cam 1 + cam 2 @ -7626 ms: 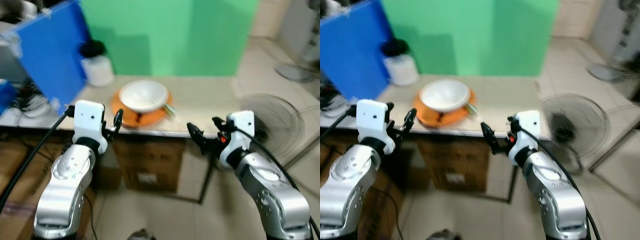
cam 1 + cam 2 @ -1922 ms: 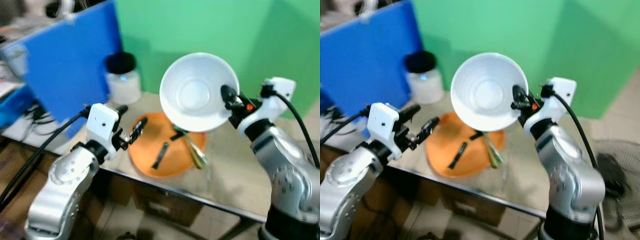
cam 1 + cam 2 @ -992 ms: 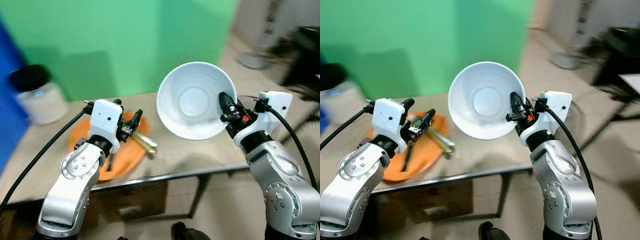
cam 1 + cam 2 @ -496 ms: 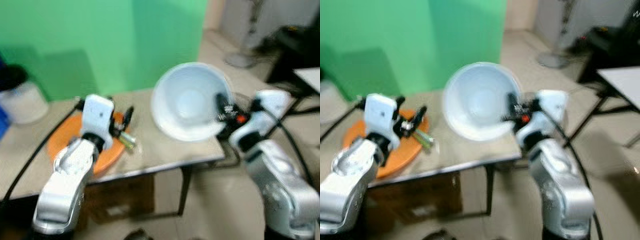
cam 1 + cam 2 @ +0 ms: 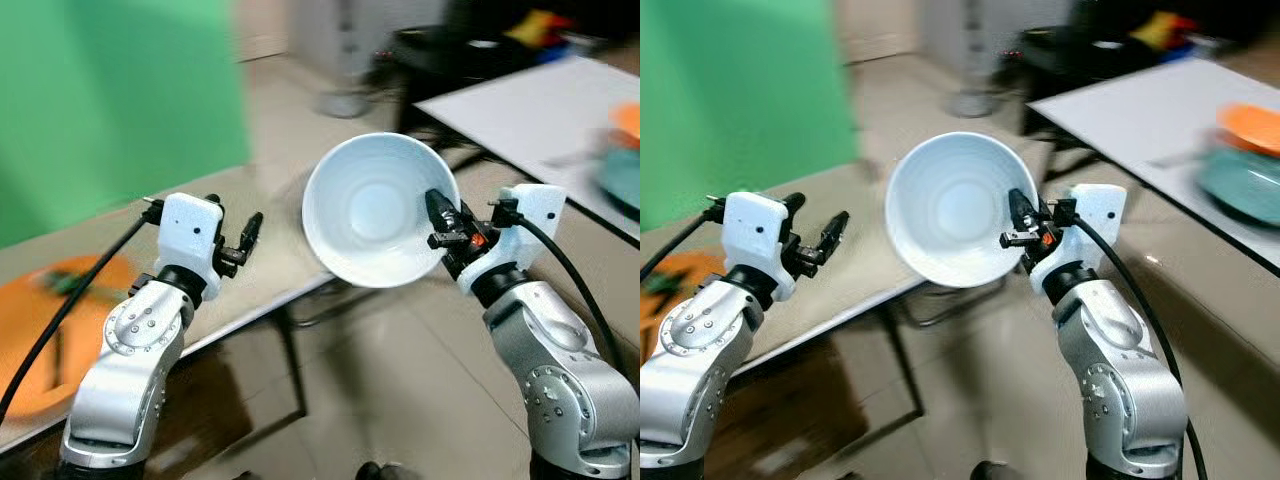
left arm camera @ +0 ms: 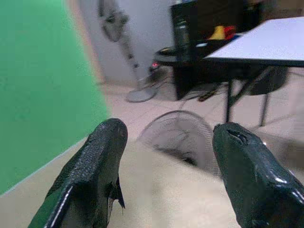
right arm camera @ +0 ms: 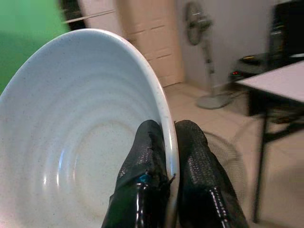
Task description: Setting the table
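The right gripper (image 5: 1017, 232) carries the white bowl (image 5: 948, 208) in the air, tilted, its fingers (image 7: 147, 156) pinched across the rim. The bowl looks rigid, glazed, slippery and breakable, so a rim pinch probably risks it swinging or slipping. The left gripper (image 5: 250, 238) hovers over the tabletop (image 5: 260, 270) with fingers spread, empty.

The orange plate (image 5: 40, 330) on the beige table (image 5: 250, 270) is smeared by blur and cut off at the picture's left edge; what lies on it cannot be made out. On the white table (image 5: 1140, 100), an orange dish (image 5: 1252, 128) and a teal one (image 5: 1240, 185) are blurred and cut by the right edge.
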